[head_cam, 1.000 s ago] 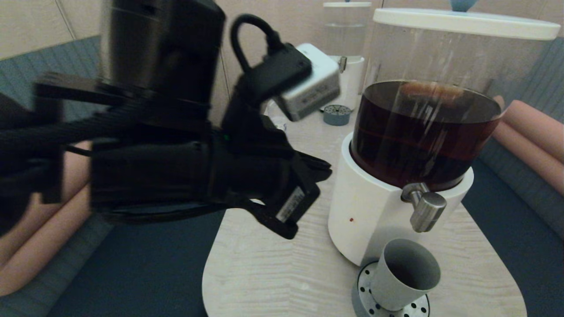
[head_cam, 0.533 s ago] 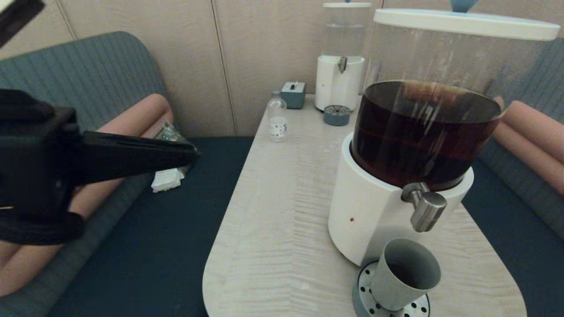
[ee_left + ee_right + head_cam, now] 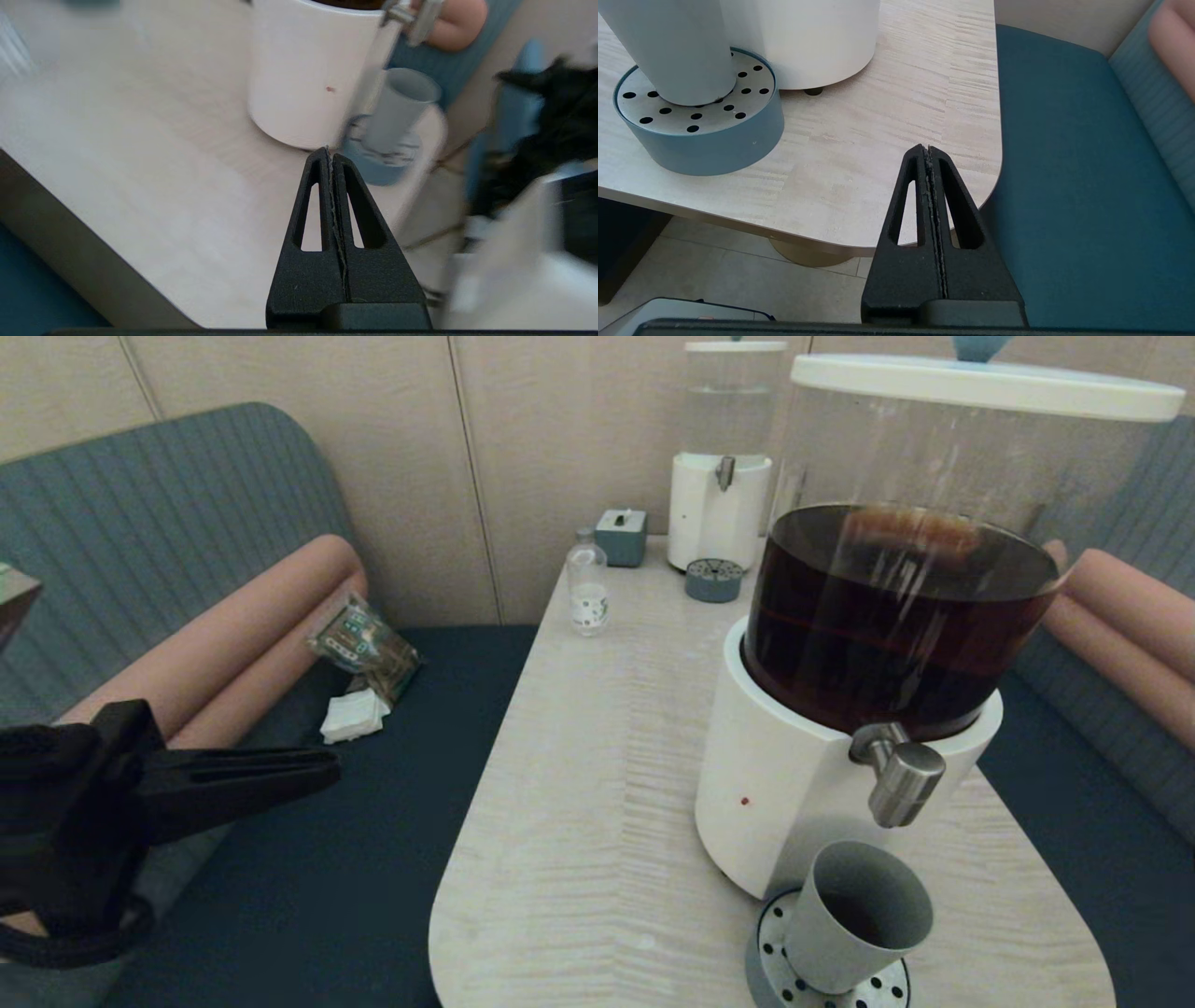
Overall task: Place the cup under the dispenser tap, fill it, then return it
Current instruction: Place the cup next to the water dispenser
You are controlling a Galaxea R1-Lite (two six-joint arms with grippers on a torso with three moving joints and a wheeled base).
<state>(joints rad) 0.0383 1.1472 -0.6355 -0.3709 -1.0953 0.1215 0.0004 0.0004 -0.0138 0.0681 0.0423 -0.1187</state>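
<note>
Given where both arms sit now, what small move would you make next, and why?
Probably open the shut left gripper: the cup already stands on the drip tray beneath the dispenser tap, and neither gripper touches anything.

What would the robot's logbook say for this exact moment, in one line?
cup: on drip tray, under dispenser tap | left gripper: shut, off table | right gripper: shut, idle

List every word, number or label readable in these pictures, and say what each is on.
None can be read.
Glass bottle: white label with dark marks, too small to read.
Packet on the bench: printed pattern, too small to read.
Big dispenser base: one red dot, no text.
</note>
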